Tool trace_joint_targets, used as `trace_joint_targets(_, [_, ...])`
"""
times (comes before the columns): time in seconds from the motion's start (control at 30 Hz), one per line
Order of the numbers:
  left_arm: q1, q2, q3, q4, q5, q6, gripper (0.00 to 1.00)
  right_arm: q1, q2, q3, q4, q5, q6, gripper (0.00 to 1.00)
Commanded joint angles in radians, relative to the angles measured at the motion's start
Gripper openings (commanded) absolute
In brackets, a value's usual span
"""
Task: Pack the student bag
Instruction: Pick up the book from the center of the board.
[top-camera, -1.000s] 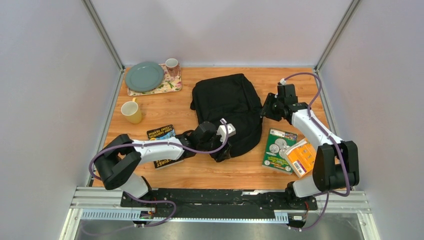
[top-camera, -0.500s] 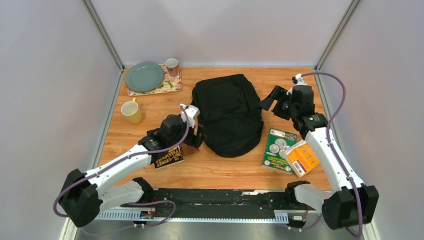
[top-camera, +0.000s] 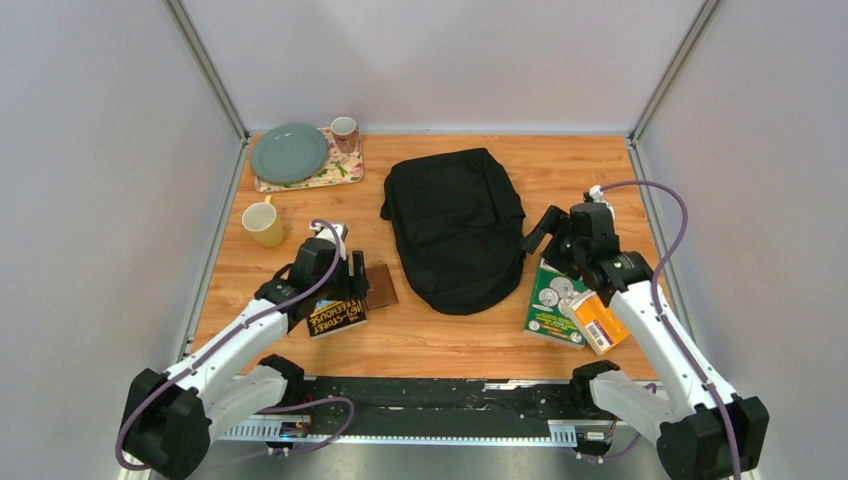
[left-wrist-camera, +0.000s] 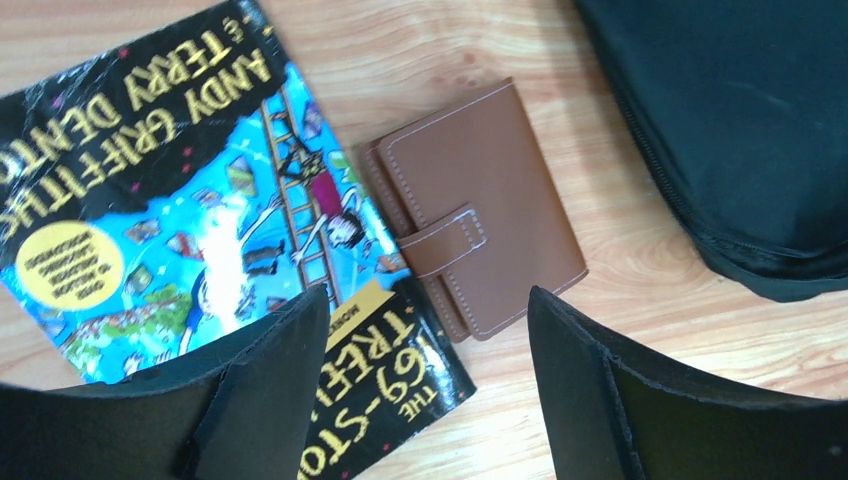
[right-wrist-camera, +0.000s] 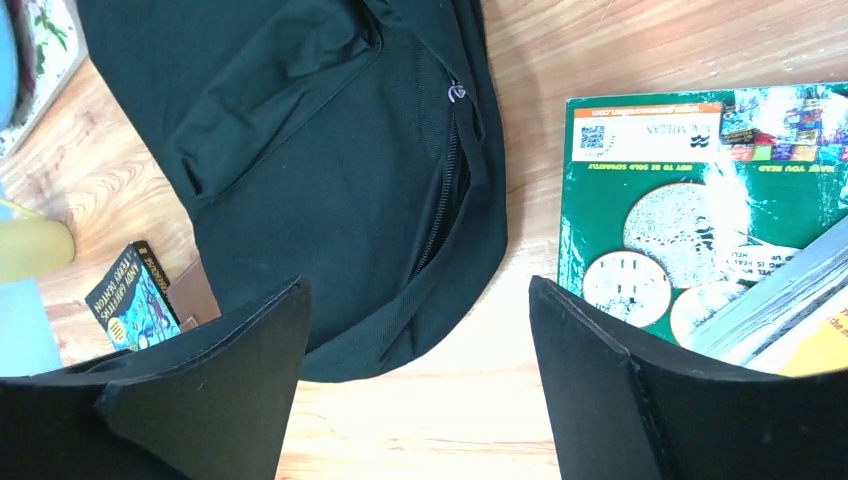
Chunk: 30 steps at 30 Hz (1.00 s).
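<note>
Left fingers (left-wrist-camera: 260, 400) spread wide, holding nothing, above the brown wallet (left-wrist-camera: 480, 225), which touches the storybook's (left-wrist-camera: 170, 190) edge; best to drop centred and pinch the wallet across its narrow sides w/o catching the book; student bag (top-camera: 455, 225) lies flat mid-surface (top-camera: 450, 340); right fingers (right-wrist-camera: 220, 390) likewise apart, empty, at bag's right edge, beside the green book (right-wrist-camera: 680, 220); only right wrist view shows the side zip (right-wrist-camera: 450, 200) gaping slightly, prob. too narrow yet.

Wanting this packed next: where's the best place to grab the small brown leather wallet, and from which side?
Probably across its two long edges, coming straight down: the small brown leather wallet lies flat and closed, one long edge against the colourful paperback book, the other free on bare wood.
</note>
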<state>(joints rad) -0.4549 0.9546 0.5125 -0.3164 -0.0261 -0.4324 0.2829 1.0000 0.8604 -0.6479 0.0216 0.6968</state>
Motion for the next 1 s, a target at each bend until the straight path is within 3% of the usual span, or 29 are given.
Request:
trace_joint_targets(0.0, [0.030, -0.052, 0.049, -0.107, -0.096, -0.049, 0.81, -0.002, -0.067, -0.032, 0.084, -0.033, -0.021, 0.83])
trace_joint_targets(0.03, [0.039, -0.065, 0.041, -0.115, -0.116, -0.054, 0.81, -0.001, -0.067, -0.041, 0.135, -0.211, -0.017, 0.83])
trace_joint_targets(0.1, [0.079, -0.098, 0.021, -0.136, -0.123, -0.086, 0.83, 0.044, -0.052, -0.047, 0.263, -0.308, 0.004, 0.86])
trace_joint_targets(0.23, [0.221, -0.171, -0.025, -0.162, -0.121, -0.134, 0.84, 0.302, 0.101, 0.052, 0.232, -0.218, -0.020, 0.88])
trace_joint_targets(0.43, [0.347, -0.220, -0.098, -0.188, -0.123, -0.192, 0.89, 0.499, 0.343, 0.147, 0.356, -0.264, 0.020, 0.88])
trace_joint_targets(0.63, [0.449, -0.221, -0.166, -0.138, -0.012, -0.221, 0.89, 0.614, 0.577, 0.304, 0.378, -0.345, 0.058, 0.88])
trace_joint_targets(0.77, [0.473, -0.212, -0.203, -0.109, 0.049, -0.229, 0.89, 0.662, 0.670, 0.298, 0.489, -0.394, 0.156, 0.86])
trace_joint_targets(0.97, [0.478, -0.227, -0.273, -0.055, 0.118, -0.270, 0.85, 0.702, 0.830, 0.387, 0.534, -0.465, 0.164, 0.73])
